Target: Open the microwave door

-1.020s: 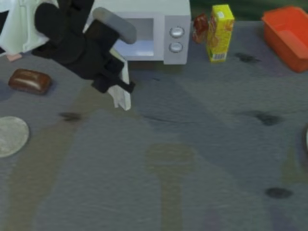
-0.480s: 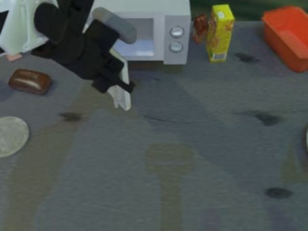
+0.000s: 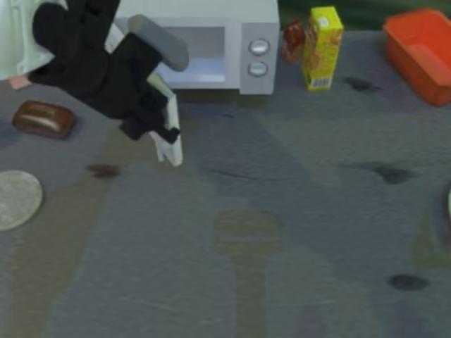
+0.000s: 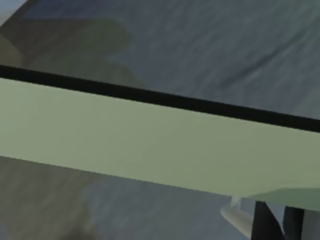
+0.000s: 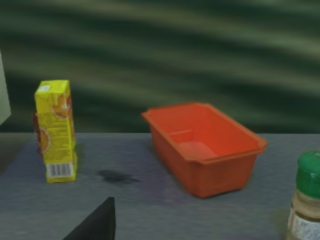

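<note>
— while the microwave [image 3: 211, 42] sits at the table's [image 3: 282, 232] far edge, left of centre, where is its door?

— the microwave door [image 3: 170, 144] stands swung out from the left side of the box toward the near edge, seen edge-on from above, and the inside of the oven shows open. the two knobs [image 3: 258, 58] sit on the right panel.

— and the left gripper [image 3: 163, 134]?

— it is at the door's outer end, black fingers touching the white panel. the left wrist view is filled by a pale flat band of the door [image 4: 150, 145] with a dark edge, so whether the fingers are clamped on it or loose, i cannot tell.

— the right gripper?

— it does not show from above. only a dark corner appears low in the right wrist view.

— what else is on the table?

— a yellow carton [image 3: 322, 48] just right of the microwave, an orange bin [image 3: 421, 53] at the far right corner, a brown block [image 3: 44, 118] and a grey disc [image 3: 15, 199] near the left edge, and a green-capped jar [image 5: 306, 200] beside the bin.
</note>
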Controlling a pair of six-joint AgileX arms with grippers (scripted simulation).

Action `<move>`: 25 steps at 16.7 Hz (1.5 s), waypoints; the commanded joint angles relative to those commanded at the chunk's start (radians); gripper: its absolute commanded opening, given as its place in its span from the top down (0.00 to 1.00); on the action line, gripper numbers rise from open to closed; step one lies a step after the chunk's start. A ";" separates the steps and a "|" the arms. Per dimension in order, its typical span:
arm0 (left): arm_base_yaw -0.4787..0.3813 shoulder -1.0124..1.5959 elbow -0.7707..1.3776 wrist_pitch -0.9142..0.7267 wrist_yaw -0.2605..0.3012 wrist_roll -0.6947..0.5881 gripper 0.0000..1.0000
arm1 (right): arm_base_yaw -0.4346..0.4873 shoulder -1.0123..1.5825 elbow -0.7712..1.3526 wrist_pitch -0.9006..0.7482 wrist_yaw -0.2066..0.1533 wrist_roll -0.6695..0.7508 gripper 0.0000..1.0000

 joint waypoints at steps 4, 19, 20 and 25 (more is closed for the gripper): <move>0.029 -0.020 -0.008 -0.010 0.036 0.072 1.00 | 0.000 0.000 0.000 0.000 0.000 0.000 0.00; 0.029 -0.020 -0.008 -0.010 0.036 0.072 1.00 | 0.000 0.000 0.000 0.000 0.000 0.000 0.00; 0.029 -0.020 -0.008 -0.010 0.036 0.072 1.00 | 0.000 0.000 0.000 0.000 0.000 0.000 0.00; 0.029 -0.020 -0.008 -0.010 0.036 0.072 1.00 | 0.000 0.000 0.000 0.000 0.000 0.000 0.00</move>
